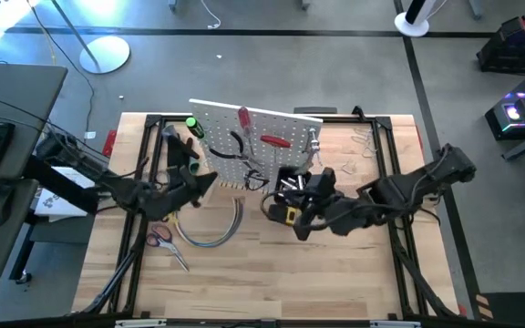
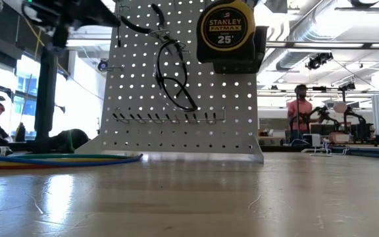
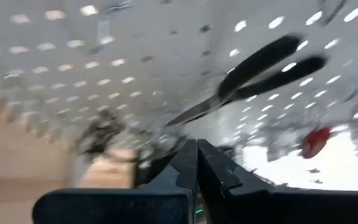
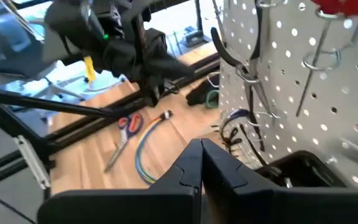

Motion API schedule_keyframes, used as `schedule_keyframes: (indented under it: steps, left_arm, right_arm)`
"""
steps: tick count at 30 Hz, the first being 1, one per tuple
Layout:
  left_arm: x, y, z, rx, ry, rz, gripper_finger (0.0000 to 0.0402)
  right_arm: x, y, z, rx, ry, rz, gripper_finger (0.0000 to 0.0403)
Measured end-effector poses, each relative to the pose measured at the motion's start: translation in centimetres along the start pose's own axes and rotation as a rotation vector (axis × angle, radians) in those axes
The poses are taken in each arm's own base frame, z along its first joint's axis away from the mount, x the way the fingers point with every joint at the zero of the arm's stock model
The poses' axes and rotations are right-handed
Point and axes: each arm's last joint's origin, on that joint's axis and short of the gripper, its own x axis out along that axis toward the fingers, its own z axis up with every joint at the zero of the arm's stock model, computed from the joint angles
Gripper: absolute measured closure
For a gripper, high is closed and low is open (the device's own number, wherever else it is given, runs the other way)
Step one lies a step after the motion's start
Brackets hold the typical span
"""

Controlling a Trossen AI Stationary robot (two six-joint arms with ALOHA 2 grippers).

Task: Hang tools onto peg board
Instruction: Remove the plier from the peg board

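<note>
white peg board (hole-dotted), yellow tape measure

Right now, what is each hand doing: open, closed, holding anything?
Left hand: closed, nothing held, close to the peg board.
Right hand: closed, nothing held, near the peg board's black bin.

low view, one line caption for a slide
Yellow tape measure and black-handled pliers on the white peg board.

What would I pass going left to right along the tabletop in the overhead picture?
Red-handled scissors → left gripper → cable bundle → tape measure → right gripper.
</note>
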Motion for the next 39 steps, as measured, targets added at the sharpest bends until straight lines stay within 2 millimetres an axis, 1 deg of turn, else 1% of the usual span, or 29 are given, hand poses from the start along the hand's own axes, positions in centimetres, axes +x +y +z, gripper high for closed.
schedule_keyframes:
  steps: [3,6,9,12,19,22,25,29,32,39]
  left_arm:
    - [1.1,-0.9,0.5,0.0,-0.035,-0.055,0.0401]
    - [2.1,-1.4,1.2,0.012,-0.067,-0.074,0.0401]
    - [3.1,-1.2,1.7,0.01,-0.089,-0.054,0.0401]
    - [3.7,-0.8,2.0,-0.022,-0.101,-0.034,0.0401]
    - [4.8,-1.2,2.7,-0.094,-0.109,-0.05,0.0401]
    - [5.1,-2.5,2.8,-0.084,-0.092,-0.072,0.0401]
    - [5.4,-3.8,3.0,-0.063,-0.113,-0.095,0.0401]
    - [6.1,-4.9,3.8,-0.025,-0.12,-0.109,0.0401]
    - [6.7,-5.1,4.2,-0.025,-0.122,-0.109,0.0401]
    - [7.1,-5.0,4.3,-0.02,-0.126,-0.104,0.0401]
  right_arm:
    - [0.4,0.5,-0.9,-0.008,0.013,-0.03,0.0403]
    - [1.1,1.1,-2.2,-0.051,0.056,-0.045,0.0403]
    - [1.6,1.6,-3.0,-0.053,0.078,-0.049,0.0403]
    - [1.7,1.9,-3.3,-0.038,0.084,-0.046,0.0403]
    - [1.8,1.9,-3.2,-0.025,0.082,-0.039,0.0403]
    - [1.9,1.9,-3.2,-0.028,0.08,-0.037,0.0403]
    - [1.9,1.9,-3.2,-0.028,0.079,-0.039,0.0403]
    - [1.9,1.9,-3.1,-0.029,0.071,-0.047,0.0403]
    - [1.9,1.9,-3.1,-0.026,0.055,-0.058,0.0403]
    - [2.1,2.5,-1.7,-0.016,-0.1,-0.076,0.0403]
